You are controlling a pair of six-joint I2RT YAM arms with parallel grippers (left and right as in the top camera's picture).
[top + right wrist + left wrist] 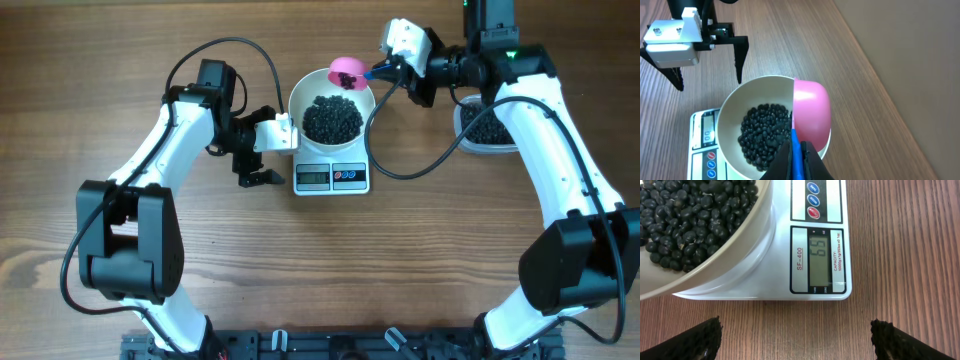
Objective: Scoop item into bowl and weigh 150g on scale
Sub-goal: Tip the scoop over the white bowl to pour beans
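Wood-grain counter, overhead view: one scale [332, 178] carries one bowl [298, 100], which holds most of the beans [332, 118]. A second heap lies in one tub [485, 130] on my right. My right gripper [395, 70] is clamped on the blue handle [378, 71] of one pink scoop [347, 72] at the bowl's far rim. My left gripper [262, 170] stands wide and empty, just beside the scale.

Left wrist view: two fingertips [695, 340] are spread, with nothing between them. One display [818, 260] and three round buttons [812, 201] show. The beans are too many to count.

Right wrist view: the scoop tilts over the rim. I judge the beans small, smooth and light, apt to roll and scatter, so I carry them by scoop and take it by the handle. The glossy bowl looks slippery.
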